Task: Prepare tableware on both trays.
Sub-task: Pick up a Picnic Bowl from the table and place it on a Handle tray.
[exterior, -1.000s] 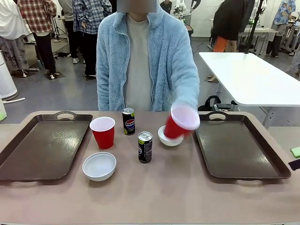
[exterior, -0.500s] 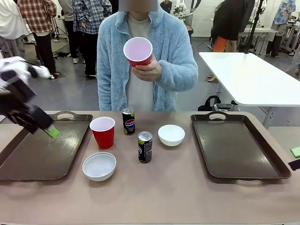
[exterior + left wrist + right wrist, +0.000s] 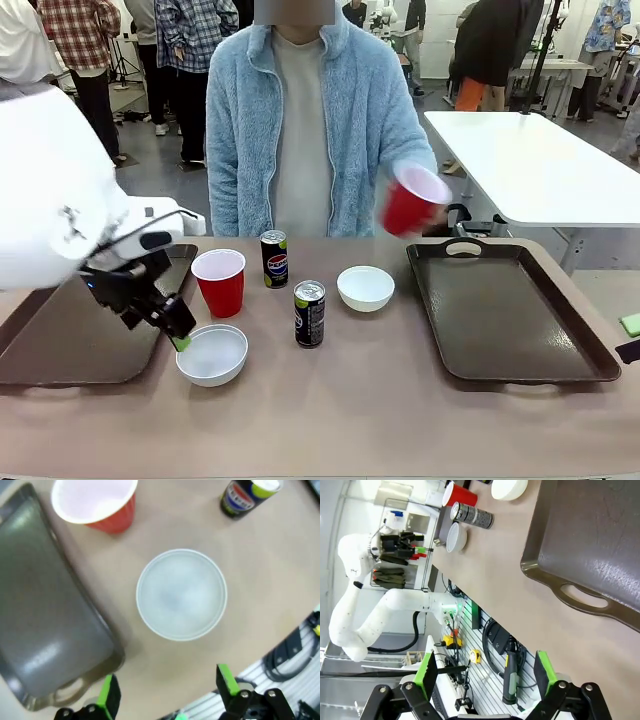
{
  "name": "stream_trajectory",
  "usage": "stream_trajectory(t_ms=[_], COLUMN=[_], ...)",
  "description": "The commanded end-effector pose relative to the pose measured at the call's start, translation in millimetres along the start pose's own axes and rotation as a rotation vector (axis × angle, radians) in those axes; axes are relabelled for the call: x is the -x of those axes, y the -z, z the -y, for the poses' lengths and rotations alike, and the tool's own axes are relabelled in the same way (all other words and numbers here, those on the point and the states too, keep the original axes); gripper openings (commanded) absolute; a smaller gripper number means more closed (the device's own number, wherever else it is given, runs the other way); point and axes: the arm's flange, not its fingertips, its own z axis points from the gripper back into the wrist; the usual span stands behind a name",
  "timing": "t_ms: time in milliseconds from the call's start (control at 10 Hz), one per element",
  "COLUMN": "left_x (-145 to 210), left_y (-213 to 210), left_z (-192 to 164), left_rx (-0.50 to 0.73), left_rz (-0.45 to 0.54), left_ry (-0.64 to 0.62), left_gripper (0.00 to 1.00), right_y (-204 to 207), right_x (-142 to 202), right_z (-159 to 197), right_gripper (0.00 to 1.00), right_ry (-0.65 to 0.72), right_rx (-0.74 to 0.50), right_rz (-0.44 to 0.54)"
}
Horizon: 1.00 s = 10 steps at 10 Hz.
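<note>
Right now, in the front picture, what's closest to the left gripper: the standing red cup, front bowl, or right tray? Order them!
1. The front bowl, right beside the left gripper.
2. The standing red cup, behind that bowl.
3. The right tray, far right.

Left arm (image 3: 45,190): bulky rounded white shell, ending in a black wrist block (image 3: 125,278).
Left jaws: black linkage with bright green pads (image 3: 108,698) and ringed pivot pins (image 3: 243,694).
Right jaws: same black links, green pads (image 3: 426,672) and round pins.
Person (image 3: 300,150): fluffy light blue fleece jacket (image 3: 375,120) with high collar and zip front, worn open over a plain pale grey top (image 3: 298,100).
</note>
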Motion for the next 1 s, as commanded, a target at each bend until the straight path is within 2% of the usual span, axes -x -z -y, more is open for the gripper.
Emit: stream_trajectory(t_ms=[0, 200, 300, 900], left_x=[24, 5, -3, -3], left_y=[54, 64, 38, 38], left_z=[-12, -25, -3, -3], left_rx=[0.002, 0.062, 0.0, 0.0], left_rz=[-0.032, -0.105, -0.059, -0.059], left_ry=[-0.08, -0.129, -0.056, -0.056], left_gripper=[1.0, 1.0, 1.0, 1.0], right_y=[-1, -1, -1, -1], right_x=[0, 0, 0, 0], right_z=[1, 1, 1, 1], right_gripper=[1.0, 1.0, 1.0, 1.0], right_ry=[-0.004, -0.004, -0.004, -0.004], right_rx=[-0.015, -0.015, -0.015, -0.015], right_rz=[0.01, 0.01, 0.01, 0.01])
